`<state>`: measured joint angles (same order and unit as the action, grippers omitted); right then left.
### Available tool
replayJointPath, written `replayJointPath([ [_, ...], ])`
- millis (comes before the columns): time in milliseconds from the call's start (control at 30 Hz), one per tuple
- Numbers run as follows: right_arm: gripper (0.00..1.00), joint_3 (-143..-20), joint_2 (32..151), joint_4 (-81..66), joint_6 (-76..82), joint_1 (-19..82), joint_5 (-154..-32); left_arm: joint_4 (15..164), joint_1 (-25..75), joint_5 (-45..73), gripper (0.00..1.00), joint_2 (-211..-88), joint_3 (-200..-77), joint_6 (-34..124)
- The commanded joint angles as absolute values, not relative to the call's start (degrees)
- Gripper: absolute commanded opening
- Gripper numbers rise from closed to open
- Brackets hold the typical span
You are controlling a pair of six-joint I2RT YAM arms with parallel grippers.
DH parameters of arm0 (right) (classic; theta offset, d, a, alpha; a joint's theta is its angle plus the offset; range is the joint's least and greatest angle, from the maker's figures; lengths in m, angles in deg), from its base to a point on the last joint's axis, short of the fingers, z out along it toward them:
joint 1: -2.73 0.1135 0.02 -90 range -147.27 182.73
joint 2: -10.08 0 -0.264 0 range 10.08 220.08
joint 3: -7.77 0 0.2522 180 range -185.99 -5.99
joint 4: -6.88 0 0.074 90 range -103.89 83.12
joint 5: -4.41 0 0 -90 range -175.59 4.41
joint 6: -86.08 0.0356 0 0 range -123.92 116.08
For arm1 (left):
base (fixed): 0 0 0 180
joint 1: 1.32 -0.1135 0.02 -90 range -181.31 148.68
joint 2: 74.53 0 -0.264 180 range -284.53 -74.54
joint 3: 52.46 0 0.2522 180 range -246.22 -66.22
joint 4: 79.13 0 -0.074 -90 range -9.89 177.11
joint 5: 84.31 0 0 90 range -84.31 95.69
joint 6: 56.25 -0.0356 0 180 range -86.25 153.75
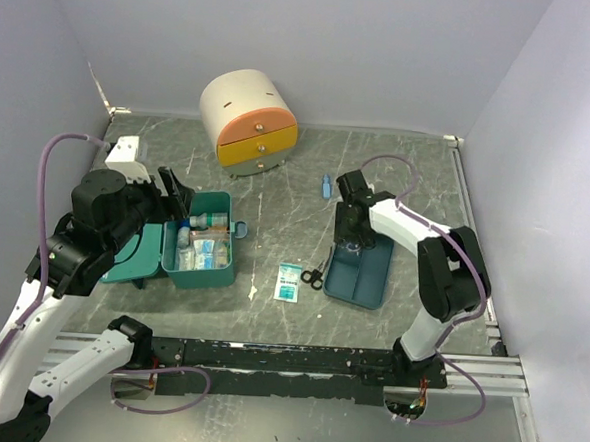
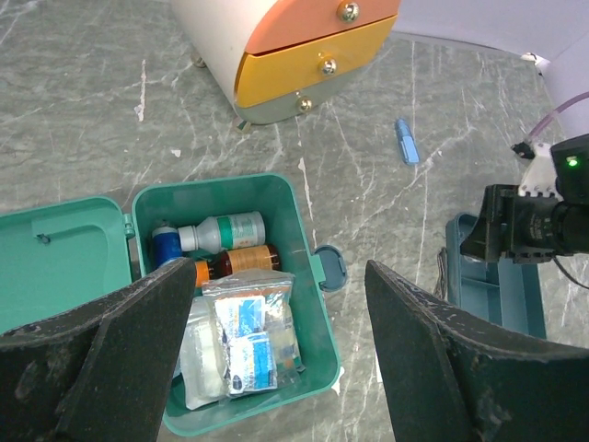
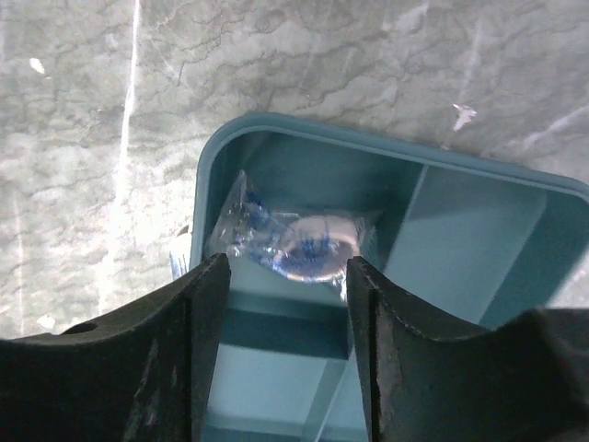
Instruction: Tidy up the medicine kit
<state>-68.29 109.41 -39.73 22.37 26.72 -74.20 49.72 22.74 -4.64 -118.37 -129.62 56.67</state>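
Left gripper [image 2: 281, 269] has its jaws spread wide and holds nothing, hanging above the teal-green rectangular plastic medicine kit [image 2: 309, 241]. The kit sits left of centre on the table with its hinged lid [image 2: 57, 253] flipped flat to the left. Inside the kit are a white bottle with a teal label [image 2: 225, 228], an amber bottle [image 2: 245, 261] and clear plastic bags of blue-and-white sachets [image 2: 245, 336]. Right gripper [image 3: 285, 267] has its jaws partly apart, straddling a clear-wrapped packet with blue print [image 3: 296, 241] that lies in the corner compartment of the flat dark-blue divided tray [image 3: 479, 230]; contact with the packet cannot be told. The surface is a grey marbled tabletop [image 1: 408, 178] enclosed by pale plain walls [image 1: 316, 42]. A cream rounded cabinet with orange and yellow drawers [image 1: 249, 118] stands at the far edge, near the wall. A small blue object [image 1: 326, 187] lies between the cabinet and the tray. A white-and-green sachet [image 1: 289, 281] and black scissors [image 1: 314, 276] lie between kit and tray, the scissors just beside the tray. A black rail [image 1: 297, 359] runs along the near edge. The right wall is close to the tray side.
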Motion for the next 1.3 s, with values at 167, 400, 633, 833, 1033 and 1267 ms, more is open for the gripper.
replayJointPath([
  [167, 0.57, -71.21, 98.91, -47.86, 25.89, 27.76, -76.63, 49.22, 22.42, -5.20, 0.85, -117.40, -131.04, 57.05],
  [400, 0.53, -70.32, 95.23, -45.84, 32.74, 33.12, -79.93, 50.75, 22.42, -6.25, 0.84, -116.58, -130.65, 58.32],
  [633, 0.48, -69.82, 95.57, -44.46, 39.59, 42.75, -78.18, 51.53, 22.42, -7.13, 0.84, -113.74, -129.16, 61.21],
  [833, 0.48, -66.56, 96.80, -40.74, 38.92, 49.97, -74.31, 53.84, 22.42, -0.20, 0.81, -108.11, -125.50, 58.43],
  [1033, 0.48, -53.56, 92.14, -27.69, 38.69, 53.84, -73.89, 55.53, 22.42, 1.79, 0.81, -97.52, -118.21, 56.84],
  [1267, 0.48, -49.12, 93.55, -22.72, 40.22, 56.53, -75.67, 50.43, 22.37, 0.51, 0.82, -88.64, -112.41, 60.21],
])
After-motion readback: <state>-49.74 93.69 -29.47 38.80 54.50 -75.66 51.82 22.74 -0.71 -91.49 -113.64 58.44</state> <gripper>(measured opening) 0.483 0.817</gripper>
